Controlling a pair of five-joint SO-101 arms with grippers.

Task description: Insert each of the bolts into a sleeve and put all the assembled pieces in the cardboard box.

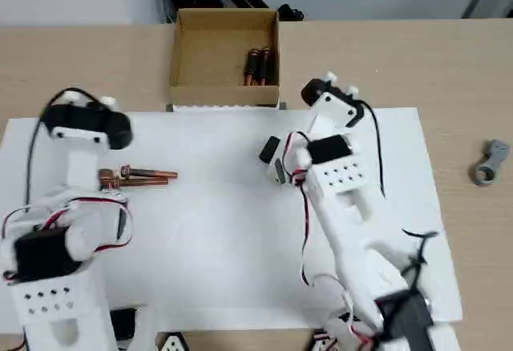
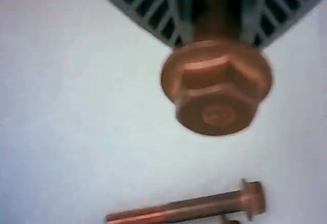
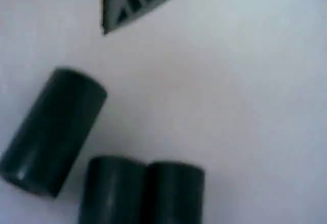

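Over the left part of the white sheet (image 1: 216,239) on the counter (image 1: 449,62), the left tool (image 2: 217,24) is clamped on a bolt (image 2: 217,88), whose shank is hidden between the ribbed fingers (image 2: 148,14). A second bolt (image 2: 189,208) lies on the sheet close by. The right tool (image 1: 279,160) shows one fingertip (image 3: 127,4) near three dark sleeves (image 3: 51,132), two of them cut off; I cannot tell its opening. At the counter's far edge, the cardboard box (image 1: 186,54) holds assembled pieces (image 1: 258,66). A grey part (image 1: 489,163) lies near the right edge.
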